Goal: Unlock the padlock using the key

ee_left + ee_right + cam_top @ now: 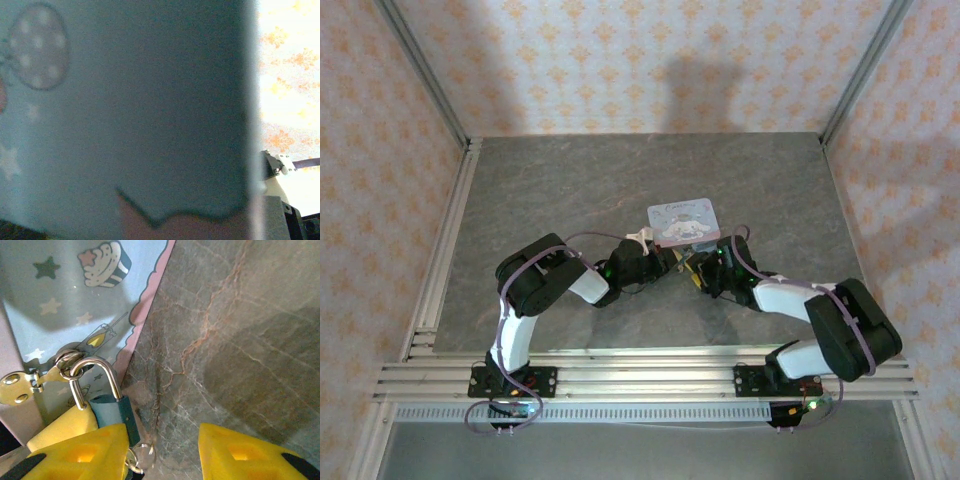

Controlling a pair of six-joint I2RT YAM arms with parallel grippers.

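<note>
The padlock [113,412] has a blue body, and its silver shackle [95,371] is hooked through the brass hasp ring [66,360] of a pale-blue cartoon tin [75,305]. My right gripper [161,450] stands open right at it. The left yellow finger [80,454] covers the lock's lower part, and the right finger [242,452] is well apart over bare stone. A small metal ring [143,456] hangs at the lock's bottom; the key itself is hidden behind the finger. My left gripper [641,243] is pressed against the tin's left corner; I cannot tell what it holds.
The tin [682,222] sits mid-table on the grey marbled surface [560,190], and its side wall [150,100] looms very close to the left wrist camera. Aluminium rails [445,250] and patterned walls border the table. My left gripper's yellow finger is behind the padlock.
</note>
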